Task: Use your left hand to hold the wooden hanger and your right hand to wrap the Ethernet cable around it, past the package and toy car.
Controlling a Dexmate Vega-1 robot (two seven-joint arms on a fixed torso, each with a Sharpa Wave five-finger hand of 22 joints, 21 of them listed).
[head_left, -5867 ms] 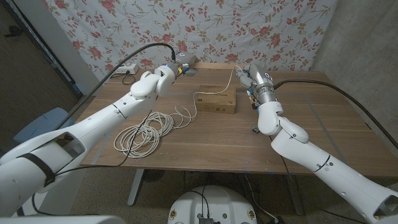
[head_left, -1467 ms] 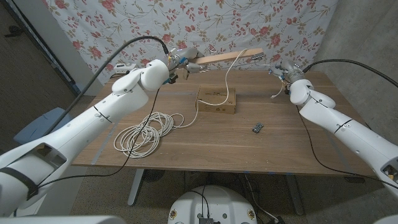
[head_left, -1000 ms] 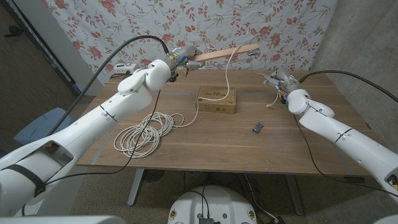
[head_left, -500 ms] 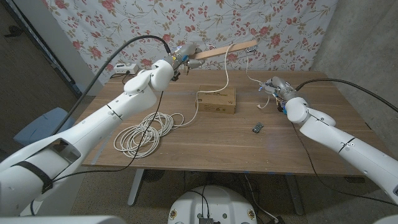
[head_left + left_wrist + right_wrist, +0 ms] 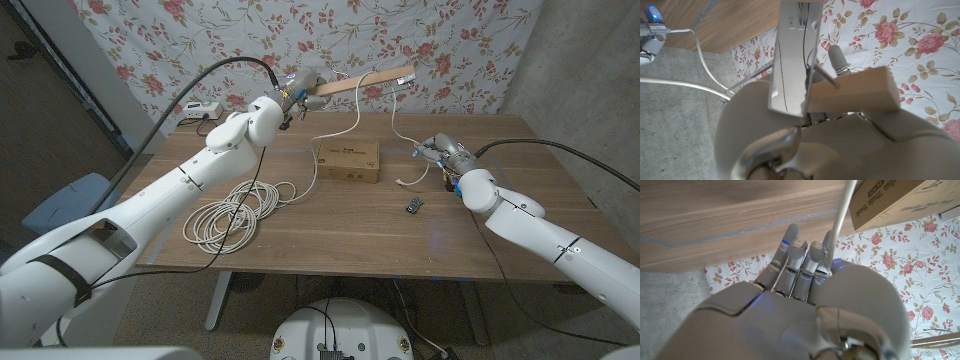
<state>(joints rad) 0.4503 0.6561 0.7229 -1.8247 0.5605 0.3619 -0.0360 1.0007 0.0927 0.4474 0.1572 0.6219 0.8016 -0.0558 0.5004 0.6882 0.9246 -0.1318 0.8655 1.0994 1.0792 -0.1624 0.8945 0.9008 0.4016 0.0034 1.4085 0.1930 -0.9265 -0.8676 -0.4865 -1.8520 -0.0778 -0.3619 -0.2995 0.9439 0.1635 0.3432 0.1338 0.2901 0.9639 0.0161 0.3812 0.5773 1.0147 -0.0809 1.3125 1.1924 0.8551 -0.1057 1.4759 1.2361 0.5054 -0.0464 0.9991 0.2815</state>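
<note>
My left hand [image 5: 296, 92] grips one end of the wooden hanger [image 5: 366, 79] and holds it raised over the table's far edge; the hanger [image 5: 856, 92] also juts past that hand [image 5: 790, 145] in the left wrist view. The white Ethernet cable [image 5: 359, 108] rises from a loose coil [image 5: 234, 211], passes the cardboard package's left side, loops over the hanger and drops to my right hand [image 5: 438, 153]. That hand holds the cable low over the table, right of the package. The cable [image 5: 842, 209] runs between its fingers [image 5: 801, 255]. The small dark toy car [image 5: 415, 205] lies nearer, just left of that hand.
A white power strip [image 5: 200, 108] lies at the table's far left corner. A floral curtain [image 5: 450, 40] hangs behind the table [image 5: 330, 230]. A blue seat [image 5: 58, 203] stands off the left edge. The package's corner [image 5: 890, 197] is close to my right hand.
My right hand has come down and toward me from the far right, pulling the cable over the hanger. The left hand has kept the hanger raised, almost still.
</note>
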